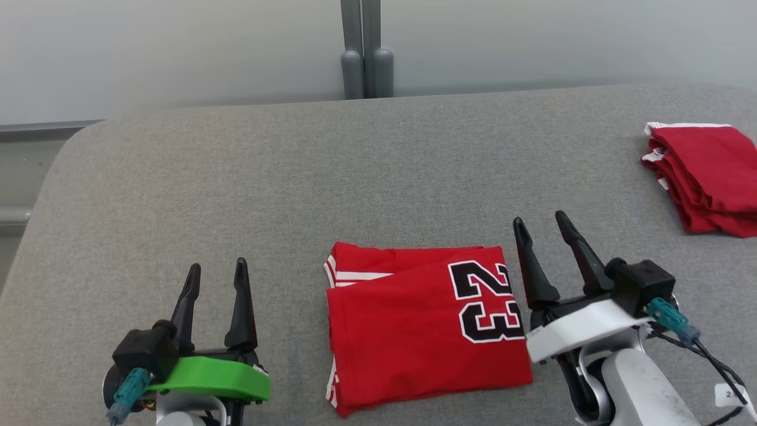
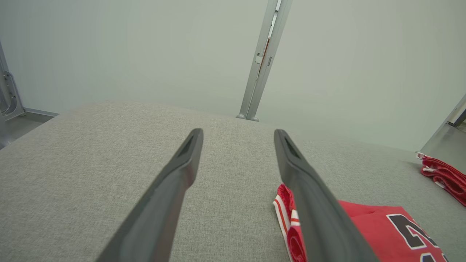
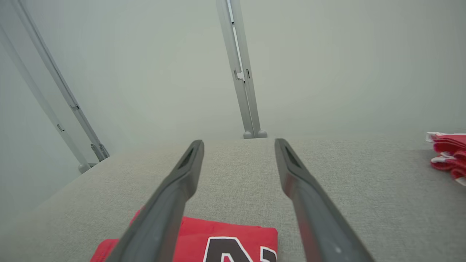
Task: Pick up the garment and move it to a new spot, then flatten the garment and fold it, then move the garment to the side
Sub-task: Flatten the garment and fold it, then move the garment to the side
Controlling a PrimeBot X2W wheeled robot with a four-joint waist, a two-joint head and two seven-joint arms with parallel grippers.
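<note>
Overhead, reading from left to right, we see the left gripper [image 1: 217,264] low over the grey table [image 1: 295,177], its two fingers spread wide with nothing between them. Beside it, near the front edge at centre, the red jersey [image 1: 414,337] lies as a flat folded rectangle, between the two grippers and apart from both. Its long axis runs left to right across the table. The white-striped edges sit at its left end, and the black number 23 [image 1: 486,302] is at its right end, turned sideways with the digit tops apparently pointing right. The right gripper [image 1: 539,218] stands just beside that end, fingers likewise parted and empty. Far right lies a pile of red clothes [image 1: 704,177]. We judge the fold complete and the move aside next. That calls for a pinch through all layers, so the bundle stays folded.
</note>
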